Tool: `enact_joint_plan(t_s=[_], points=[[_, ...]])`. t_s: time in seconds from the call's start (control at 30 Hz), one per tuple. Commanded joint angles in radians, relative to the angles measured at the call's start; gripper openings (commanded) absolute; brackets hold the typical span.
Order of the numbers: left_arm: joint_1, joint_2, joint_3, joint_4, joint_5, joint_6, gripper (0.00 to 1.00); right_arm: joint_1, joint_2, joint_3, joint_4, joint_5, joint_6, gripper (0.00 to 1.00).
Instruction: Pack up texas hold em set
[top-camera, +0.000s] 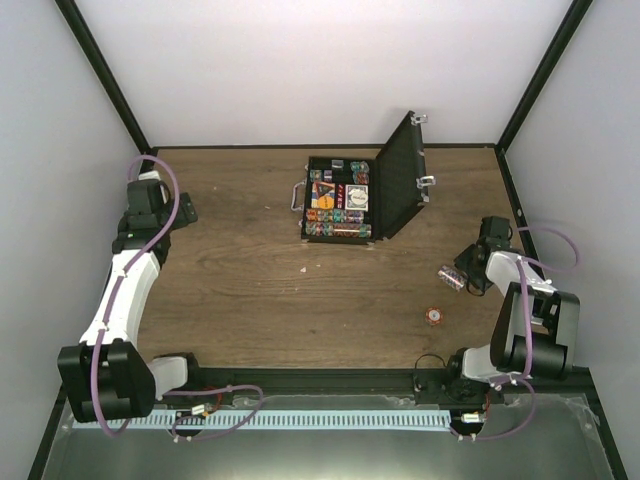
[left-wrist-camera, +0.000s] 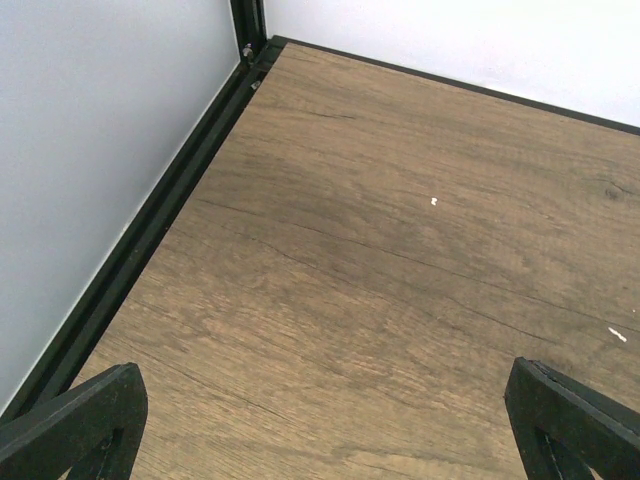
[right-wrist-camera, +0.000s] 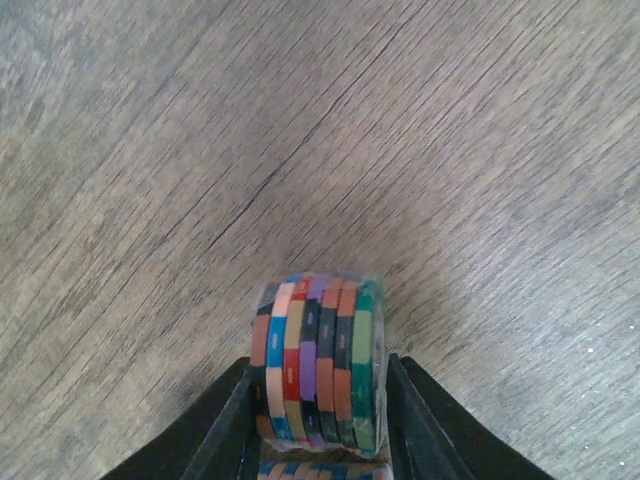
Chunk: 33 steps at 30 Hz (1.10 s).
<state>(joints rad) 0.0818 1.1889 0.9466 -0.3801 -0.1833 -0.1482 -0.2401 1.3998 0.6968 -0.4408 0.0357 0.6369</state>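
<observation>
A: Entry one, the briefcase?

B: Briefcase, black with silver corners, sits on the wooden surface towards the far wall; its lid stands raised on the right side; a silver handle shows on the left side.

A: Contents?

B: The tray holds rows of multicoloured chip stacks and card decks; an exact count cannot be made from the top view.

A: Pieces outside the briefcase?

B: Three. Two wrapped chip stacks, banded in red, blue, purple, orange, black and green, are to the right of the briefcase and nearer the arm bases, well apart from it. One loose chip, orange-red, lies flat on the surface, nearer the bases again and apart from those stacks.

A: Right fingers?

B: Right fingers are closed on one of the wrapped chip stacks, one on each flat end; the discs stand on edge between them; whether the stack touches the surface cannot be told.

A: Left fingers?

B: Left fingers are spread wide and grip nothing; they hang over bare wood well to the left of the briefcase, near the left wall.

A: Anything else?

B: A small white speck on the wood ahead of the left fingers.
</observation>
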Motion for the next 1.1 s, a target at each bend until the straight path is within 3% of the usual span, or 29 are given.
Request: enact_joint_plan(t_s=[0.0,0.27,0.43,0.53,0.8,1.07], points=[[-0.007,0.005,-0.004,0.004,-0.017,0.011,1.0,-0.009,0.007,0.012,0.016,0.052,-0.022,0.31],[-0.008,0.003,-0.003,0.005,-0.025,0.013,1.0,-0.009,-0.077,0.044,0.035,0.076,-0.047,0.17],[-0.008,0.002,-0.002,0.006,-0.017,0.013,1.0,0.0,-0.281,0.054,0.246,-0.053,-0.124,0.18],[-0.008,0.002,-0.002,0.006,-0.015,0.012,1.0,0.092,-0.298,0.118,0.346,-0.084,-0.162,0.17],[-0.008,-0.007,-0.006,0.009,-0.026,0.012,1.0,0.524,-0.023,0.537,0.274,-0.15,-0.405,0.17],[-0.008,-0.018,-0.006,0.011,-0.027,0.012,1.0,0.607,0.262,0.734,0.086,-0.246,-0.472,0.18]])
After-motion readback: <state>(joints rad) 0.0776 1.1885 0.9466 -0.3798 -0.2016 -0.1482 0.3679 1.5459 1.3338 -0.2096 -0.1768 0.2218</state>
